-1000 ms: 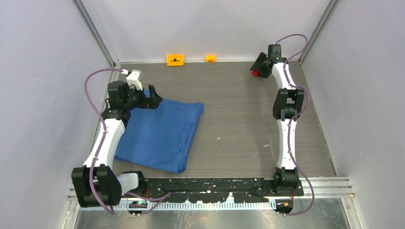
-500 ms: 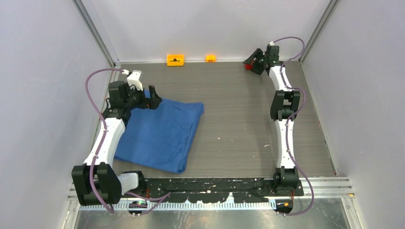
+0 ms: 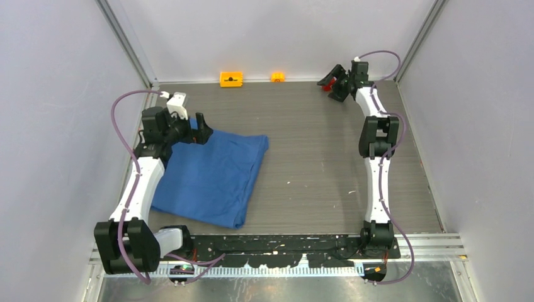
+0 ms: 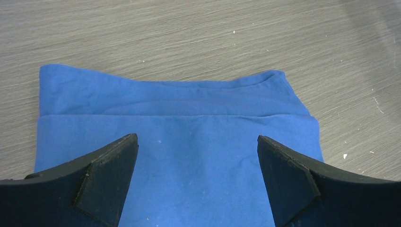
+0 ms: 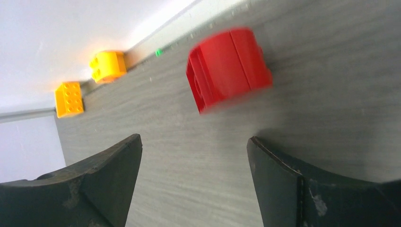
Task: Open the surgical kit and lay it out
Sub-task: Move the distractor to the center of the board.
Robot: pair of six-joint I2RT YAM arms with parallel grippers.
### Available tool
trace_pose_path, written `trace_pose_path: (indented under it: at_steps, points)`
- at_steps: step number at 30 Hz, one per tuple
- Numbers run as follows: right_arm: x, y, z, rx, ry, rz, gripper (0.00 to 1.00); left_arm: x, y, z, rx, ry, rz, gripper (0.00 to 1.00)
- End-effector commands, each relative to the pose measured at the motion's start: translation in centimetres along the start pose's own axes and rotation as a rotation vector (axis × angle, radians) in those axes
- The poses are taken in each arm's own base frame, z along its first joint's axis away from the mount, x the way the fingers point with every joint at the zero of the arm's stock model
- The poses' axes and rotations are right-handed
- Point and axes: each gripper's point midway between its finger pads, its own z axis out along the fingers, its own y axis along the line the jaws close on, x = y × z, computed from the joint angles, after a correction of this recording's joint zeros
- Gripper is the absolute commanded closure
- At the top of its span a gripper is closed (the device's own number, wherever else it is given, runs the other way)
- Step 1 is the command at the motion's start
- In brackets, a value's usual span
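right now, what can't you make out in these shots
Top view: whether anything lies inside the folded blue cloth; its own layers cover it.
Left wrist view: the cloth's near part, cut off by the bottom edge and left end effector.
Right wrist view: the red block is blurred, details unreadable.

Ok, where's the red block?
Red block: top view, far right by the back wall, ahead of the right end effector, right of the orange blocks.
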Motion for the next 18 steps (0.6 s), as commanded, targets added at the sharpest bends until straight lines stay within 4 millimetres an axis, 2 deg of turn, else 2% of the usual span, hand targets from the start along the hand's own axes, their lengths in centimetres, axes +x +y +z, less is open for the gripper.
trace_pose_path:
  at_steps: [1,4,8,9,12,14,18]
  points:
    - [-0.7,3.3,-4.8,0.009,-0.008,-0.08,0.13,-2.0,-0.3,-1.0,-0.001,-0.064,0.046,0.0]
    - [0.7,3.7,-7.4,0.026,-0.002,-0.148,0.13,-2.1,-0.2,-1.3,0.0,-0.043,0.112,0.0]
    - [3.2,4.7,-11.2,0.02,0.024,-0.268,0.13,-1.6,1.3,-1.6,-0.082,0.003,0.124,0.0]
    - [5.1,6.1,-11.7,-0.004,0.051,-0.303,0.13,-1.4,1.7,-1.7,-0.107,0.018,0.119,0.0]
    - [8.8,8.7,-13.9,-0.055,0.094,-0.373,0.13,-0.7,3.4,-2.2,-0.2,0.076,0.114,0.0]
    - [11.9,10.5,-15.0,-0.087,0.136,-0.429,0.13,-0.3,4.6,-2.7,-0.265,0.11,0.12,0.0]
    - [19.3,14.8,-16.6,-0.179,0.235,-0.55,0.13,0.1,7.2,-4.0,-0.365,0.167,0.097,0.0]
